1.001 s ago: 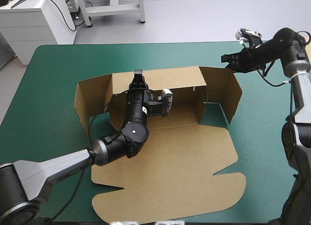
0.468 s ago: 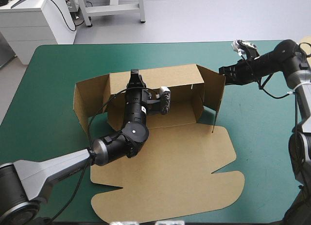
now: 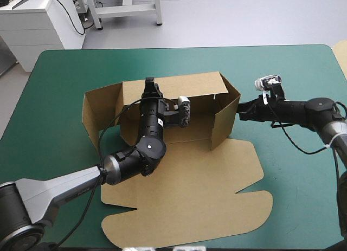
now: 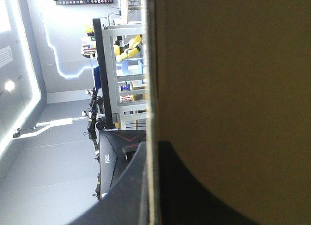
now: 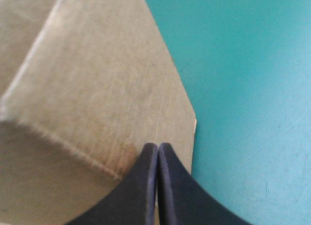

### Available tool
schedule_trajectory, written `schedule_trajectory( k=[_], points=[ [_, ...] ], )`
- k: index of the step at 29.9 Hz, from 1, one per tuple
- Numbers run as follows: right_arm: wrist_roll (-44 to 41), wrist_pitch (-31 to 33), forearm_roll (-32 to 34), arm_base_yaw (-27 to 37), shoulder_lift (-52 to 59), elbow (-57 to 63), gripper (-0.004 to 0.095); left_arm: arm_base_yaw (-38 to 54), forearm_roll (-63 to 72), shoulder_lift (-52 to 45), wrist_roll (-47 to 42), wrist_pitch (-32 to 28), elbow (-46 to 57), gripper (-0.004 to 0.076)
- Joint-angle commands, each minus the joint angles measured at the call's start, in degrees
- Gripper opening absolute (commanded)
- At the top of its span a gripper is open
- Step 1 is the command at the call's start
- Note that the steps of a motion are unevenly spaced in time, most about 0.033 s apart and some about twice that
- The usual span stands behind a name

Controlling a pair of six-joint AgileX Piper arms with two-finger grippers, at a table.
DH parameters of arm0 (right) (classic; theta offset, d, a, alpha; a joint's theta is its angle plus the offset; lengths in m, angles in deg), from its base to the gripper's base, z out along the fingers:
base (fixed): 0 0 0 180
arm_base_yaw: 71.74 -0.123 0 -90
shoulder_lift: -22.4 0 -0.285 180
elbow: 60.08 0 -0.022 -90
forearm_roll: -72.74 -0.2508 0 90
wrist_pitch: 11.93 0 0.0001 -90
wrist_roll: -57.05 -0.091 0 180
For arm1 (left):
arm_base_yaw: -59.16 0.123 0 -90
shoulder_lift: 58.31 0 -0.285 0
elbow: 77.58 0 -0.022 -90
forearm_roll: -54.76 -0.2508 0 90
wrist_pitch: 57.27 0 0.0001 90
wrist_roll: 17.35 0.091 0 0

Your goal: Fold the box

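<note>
The brown box [image 3: 184, 180] lies mid-table with its lid flat toward the near edge. Its back wall [image 3: 184, 88] stands upright, and my left gripper [image 3: 152, 84] is shut on that wall's top edge. In the left wrist view the board [image 4: 233, 89] runs between the black fingers of the left gripper [image 4: 151, 145]. The right side wall [image 3: 225, 121] stands folded forward, square to the back wall. My right gripper [image 3: 241, 111] is shut, its tip against that wall's outer face [image 5: 97, 89], as the right gripper [image 5: 158, 146] shows close up. The left side wall [image 3: 100, 113] still splays outward.
Teal-green cover [image 3: 293, 197] lies bare to the right of the box and along the far edge. A white cabinet [image 3: 32, 23] stands beyond the table's far left corner. My left arm [image 3: 130, 164] lies across the lid's left part.
My right gripper came down and toward the box, pushing the right side wall from splayed outward to folded forward. The left gripper kept its hold on the back wall.
</note>
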Motion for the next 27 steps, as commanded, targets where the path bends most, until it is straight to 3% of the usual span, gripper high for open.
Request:
schedule_trajectory(
  k=[1, 6, 11, 20, 27],
  points=[
    [13.6, 0.5, -6.8, 0.0, 4.9, 1.5, -0.0019, 0.0, -6.2, -2.4, -0.9, 2.9, -1.8, -0.0008],
    [15.0, 2.7, -0.3, 0.0, 5.0, 1.5, 0.0011, 0.0, -6.2, -2.4, -0.9, 3.0, -1.8, -0.0008],
    [15.4, 3.9, 3.0, 0.0, 5.0, 1.5, 0.017, 0.0, -6.2, -2.4, -0.9, 3.0, -1.8, -0.0008],
    [18.5, 1.2, 3.2, 0.0, 5.0, 1.5, 0.0675, 0.0, -6.2, -2.4, -0.9, 3.0, -1.8, -0.0008],
    [21.5, -4.0, 2.2, 0.0, 4.9, 1.5, 0.071, 0.0, -6.2, -2.4, -0.9, 3.1, -1.8, -0.0008]
  ],
)
